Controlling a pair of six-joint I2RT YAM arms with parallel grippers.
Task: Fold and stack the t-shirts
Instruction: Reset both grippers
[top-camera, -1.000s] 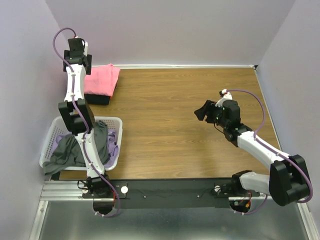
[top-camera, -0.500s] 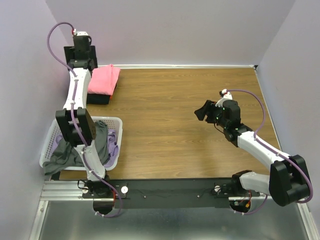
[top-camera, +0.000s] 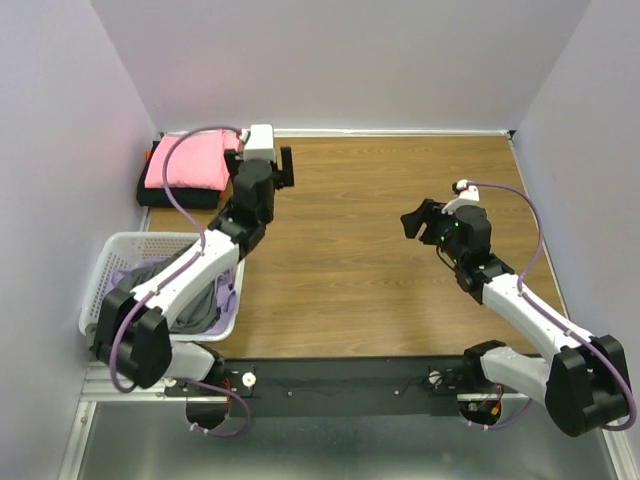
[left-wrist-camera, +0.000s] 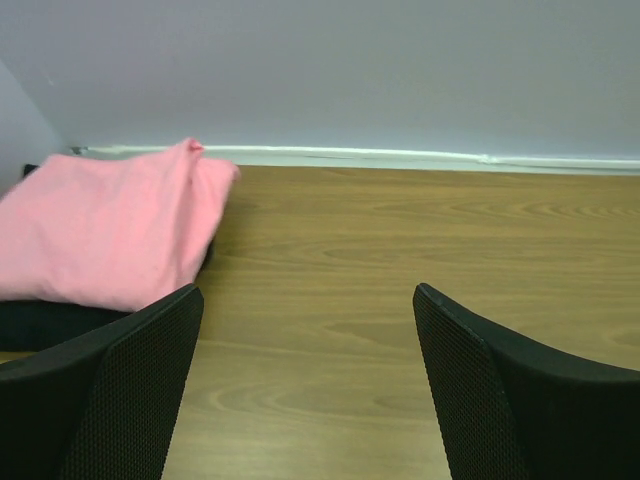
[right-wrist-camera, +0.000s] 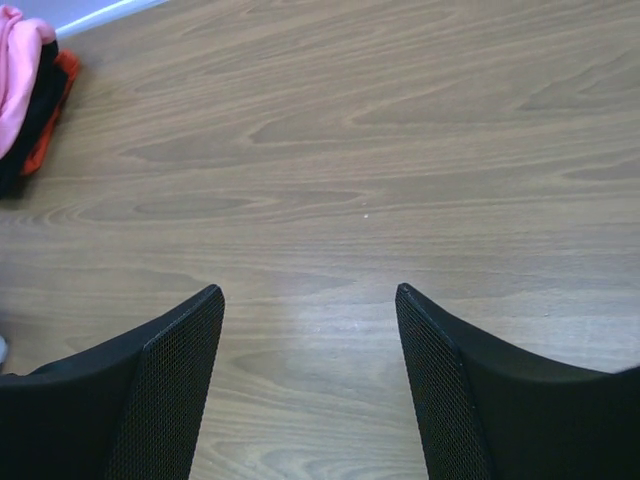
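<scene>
Folded t-shirts: two, one pink tee (top-camera: 187, 162) and one black tee (top-camera: 180, 197). With them is one red layer (right-wrist-camera: 62, 78), kind not determinable.
T-shirts in the basket (top-camera: 150, 238): one grey tee (top-camera: 200, 300), one lavender tee (top-camera: 120, 274).
Basket: one.
Pincers: two, left pincer (left-wrist-camera: 307, 292) and right pincer (right-wrist-camera: 308, 290).

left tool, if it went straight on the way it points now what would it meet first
Likely bare table, then the back wall; the pink t-shirt sits left of that line. Height is unclear.

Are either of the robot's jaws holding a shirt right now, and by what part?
Nothing is held. The left gripper and right gripper both show open jaws over bare table; the pink t-shirt lies untouched.
</scene>
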